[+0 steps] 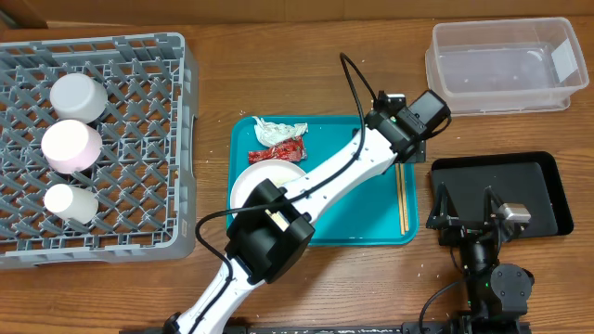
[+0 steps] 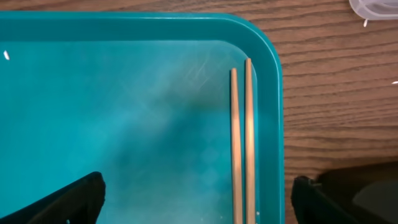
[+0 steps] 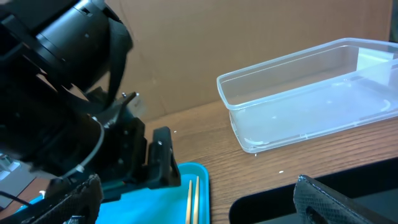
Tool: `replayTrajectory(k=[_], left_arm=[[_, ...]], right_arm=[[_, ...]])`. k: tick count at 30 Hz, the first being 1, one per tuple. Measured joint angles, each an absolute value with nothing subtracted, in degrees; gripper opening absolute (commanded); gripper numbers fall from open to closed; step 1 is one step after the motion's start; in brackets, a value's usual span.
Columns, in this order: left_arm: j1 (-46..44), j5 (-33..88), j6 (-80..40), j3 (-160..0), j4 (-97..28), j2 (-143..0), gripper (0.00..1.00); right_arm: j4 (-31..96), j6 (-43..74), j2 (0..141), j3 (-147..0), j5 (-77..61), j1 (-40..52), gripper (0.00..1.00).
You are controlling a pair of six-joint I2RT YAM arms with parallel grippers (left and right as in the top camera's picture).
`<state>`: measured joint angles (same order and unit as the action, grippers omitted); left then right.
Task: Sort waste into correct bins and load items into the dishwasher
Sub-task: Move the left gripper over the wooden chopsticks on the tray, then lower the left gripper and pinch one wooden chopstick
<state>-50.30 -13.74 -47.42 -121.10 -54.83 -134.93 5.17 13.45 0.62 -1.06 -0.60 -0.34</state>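
Rack at the left of the overhead view holds a white bowl, a pink bowl and a cup. The teal tray at centre carries a napkin, a red wrapper, a plate and chopsticks along its right edge. The left gripper hangs wide open over the chopsticks. The right gripper, also wide, is above the black tray, below the clear tub.

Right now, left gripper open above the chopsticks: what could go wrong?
The thin light-wood chopsticks lie flat beside the rim of the teal plastic tray; the open jaws of the left gripper seem to straddle that rim, so descending might strike it. Closing could catch only one stick.
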Motion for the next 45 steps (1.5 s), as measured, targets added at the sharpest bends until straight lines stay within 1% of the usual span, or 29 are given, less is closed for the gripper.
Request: replayTrajectory(k=[8, 13, 15, 36, 41, 45], left_arm=[[-54.08, -18.68, -47.72, -121.1, -55.0, -137.91, 0.89], [-55.18, -19.16, -48.8, -121.1, -55.18, -141.03, 0.87], [-55.0, -19.25, -49.43, -121.1, -55.29, -141.58, 0.85], [-52.6, -19.75, -50.98, -121.1, -56.1, -141.6, 0.85], [-52.45, -19.73, -51.13, -121.51, -58.5, -141.6, 0.85], [-52.34, -19.25, -51.11, -123.26, -60.18, -141.6, 0.81]], right_arm=[[5.15, 13.45, 0.62, -1.06, -0.62, -0.34, 1.0], [5.17, 13.45, 0.62, -1.06, -0.62, -0.34, 1.0], [5.17, 13.45, 0.64, -1.06, -0.6, -0.34, 1.0], [5.17, 13.47, 0.62, -1.06, -0.6, -0.34, 1.0], [5.19, 13.45, 0.62, -1.06, -0.6, -0.34, 1.0], [5.17, 13.47, 0.62, -1.06, -0.6, -0.34, 1.0]])
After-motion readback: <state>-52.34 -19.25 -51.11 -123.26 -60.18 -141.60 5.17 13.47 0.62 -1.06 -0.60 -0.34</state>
